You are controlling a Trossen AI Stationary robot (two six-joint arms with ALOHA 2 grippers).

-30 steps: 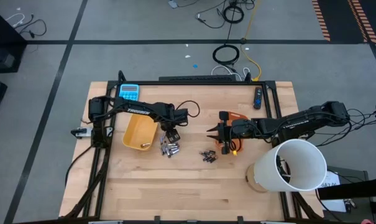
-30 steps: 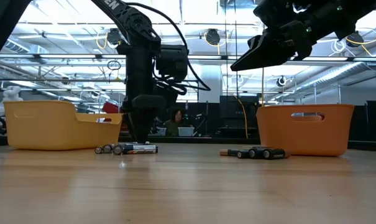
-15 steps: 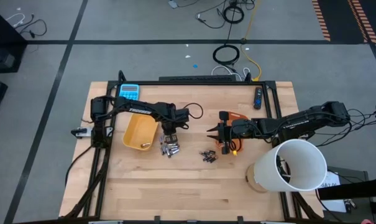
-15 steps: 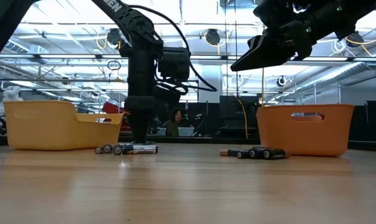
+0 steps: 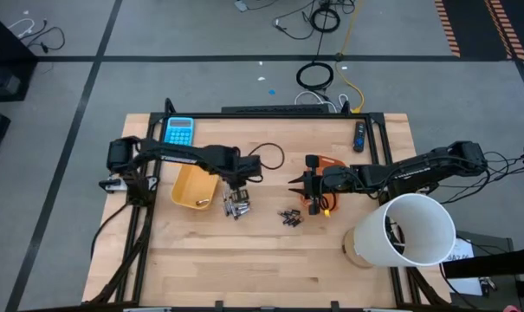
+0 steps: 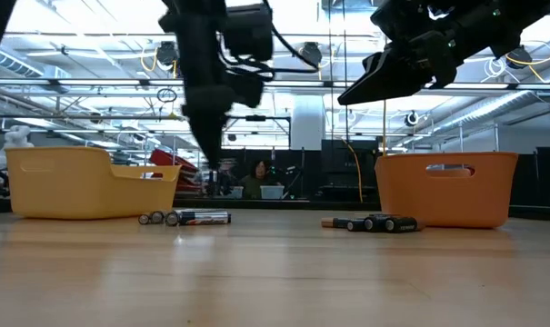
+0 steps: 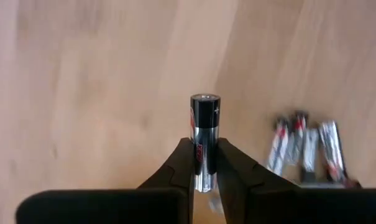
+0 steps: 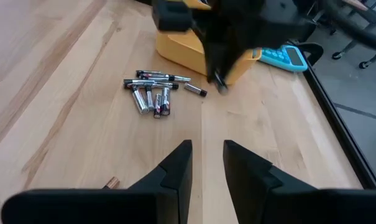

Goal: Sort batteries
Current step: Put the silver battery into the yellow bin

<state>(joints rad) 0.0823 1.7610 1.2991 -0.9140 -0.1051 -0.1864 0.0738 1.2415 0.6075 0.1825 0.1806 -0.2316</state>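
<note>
The left claw [image 7: 204, 163] is clamped on 1 battery [image 7: 204, 130], a black-and-silver cell standing out past the fingertips [image 7: 183, 163]; the grip sits low on its body, so most of the cell is free. In the low view the claw [image 6: 211, 163] hangs clear above the desk [image 6: 275, 272], just beside the yellow tray [image 6: 65, 186] that stands toward the desk's left edge.

The likely step is carrying this cell to a tray. With so little of it pinched, the carry should be slow and level, and the release made low inside the tray's wall so the cell neither bounces out nor rolls.

Below lies a pile of silvery batteries [image 5: 236, 206] just beside the yellow tray [image 5: 195, 186]; keep the travel path above them. A second pile of smaller dark batteries [image 5: 288, 217] lies near mid-desk, by the orange tray [image 6: 447, 186].

The right claw [image 8: 206, 163] waits above that side, fingers narrowly apart and empty. Farther back sits a blue calculator [image 5: 179, 130] by the far-left corner.
</note>
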